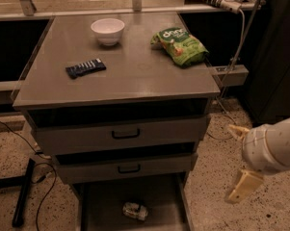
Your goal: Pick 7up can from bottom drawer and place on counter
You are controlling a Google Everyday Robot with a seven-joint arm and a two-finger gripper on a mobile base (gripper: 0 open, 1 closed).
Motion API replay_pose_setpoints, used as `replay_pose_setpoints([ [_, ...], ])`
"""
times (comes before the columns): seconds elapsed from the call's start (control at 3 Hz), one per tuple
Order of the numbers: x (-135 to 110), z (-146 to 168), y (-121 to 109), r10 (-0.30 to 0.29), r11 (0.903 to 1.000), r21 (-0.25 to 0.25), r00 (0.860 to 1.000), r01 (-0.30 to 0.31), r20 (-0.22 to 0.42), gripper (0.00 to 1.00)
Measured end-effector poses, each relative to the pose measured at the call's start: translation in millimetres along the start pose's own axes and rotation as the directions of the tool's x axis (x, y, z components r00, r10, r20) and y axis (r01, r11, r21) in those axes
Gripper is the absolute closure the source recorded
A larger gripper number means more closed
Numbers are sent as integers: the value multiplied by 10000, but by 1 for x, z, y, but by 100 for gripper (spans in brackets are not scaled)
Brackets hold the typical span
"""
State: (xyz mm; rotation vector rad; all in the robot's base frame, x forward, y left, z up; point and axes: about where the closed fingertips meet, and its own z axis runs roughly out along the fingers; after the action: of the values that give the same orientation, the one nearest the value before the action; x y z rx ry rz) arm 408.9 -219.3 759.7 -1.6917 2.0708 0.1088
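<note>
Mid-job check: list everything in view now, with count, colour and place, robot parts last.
Flat grey counter: one, grey, top of the drawer cabinet.
Round white bowl: one, white, counter's back.
Green snack bag: one, green, counter's back right.
Flat black rectangular object: one, black, counter's left.
Grey drawers with black handles: two, grey, below the counter.
Deep grey bottom drawer: one, grey, pulled out, lowest.
Dented silvery-green 7up can: one, silvery-green, lying on the bottom drawer's floor.
Cream gripper: one, cream, open, empty, low right of the cabinet.

The counter [135, 76] is seen as smooth, slightly glossy grey metal; the can [135, 211] as dented, shiny metal; the gripper [238, 165], beside the bottom drawer [101, 211], as matt cream plastic.
</note>
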Motion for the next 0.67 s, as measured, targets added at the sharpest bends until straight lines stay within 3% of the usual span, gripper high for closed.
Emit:
replay_pose_setpoints([
  [0.33, 26, 52, 15, 442, 9984, -352, 9990, -440, 35, 0],
  [0.67, 26, 52, 15, 442, 9984, -353, 9990, -440, 35, 0],
])
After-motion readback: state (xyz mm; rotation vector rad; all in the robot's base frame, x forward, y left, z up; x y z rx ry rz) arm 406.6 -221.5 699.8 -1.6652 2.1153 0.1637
